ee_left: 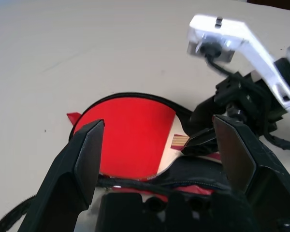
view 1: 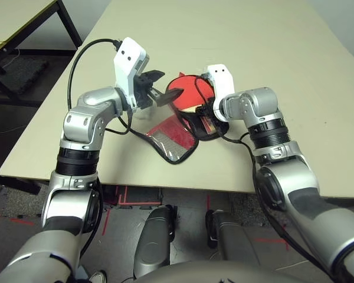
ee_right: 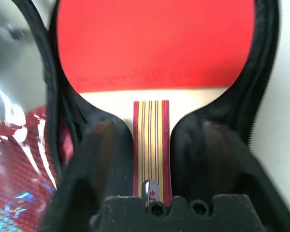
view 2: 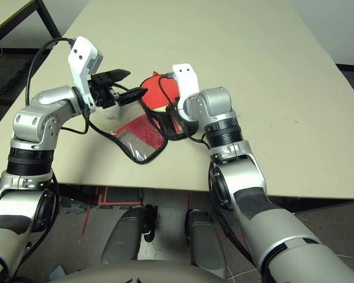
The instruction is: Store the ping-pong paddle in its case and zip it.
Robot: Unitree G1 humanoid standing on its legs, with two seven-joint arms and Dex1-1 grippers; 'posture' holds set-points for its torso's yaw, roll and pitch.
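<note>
Currently, the paddle (ee_right: 157,46) lies in the open case (view 1: 209,131) on the counter (view 1: 265,65), its long axis following the case's; the handle (ee_right: 152,140) points toward the robot. The clear flap (view 1: 174,138) lies beside it. Right hand (ee_right: 153,159): open, over the handle. Left hand (ee_left: 159,137): open.

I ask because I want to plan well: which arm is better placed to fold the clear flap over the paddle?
Probably the left. Its open gripper is in the air on the clear flap's side of the paddle; the right gripper is over the handle of the paddle.
</note>
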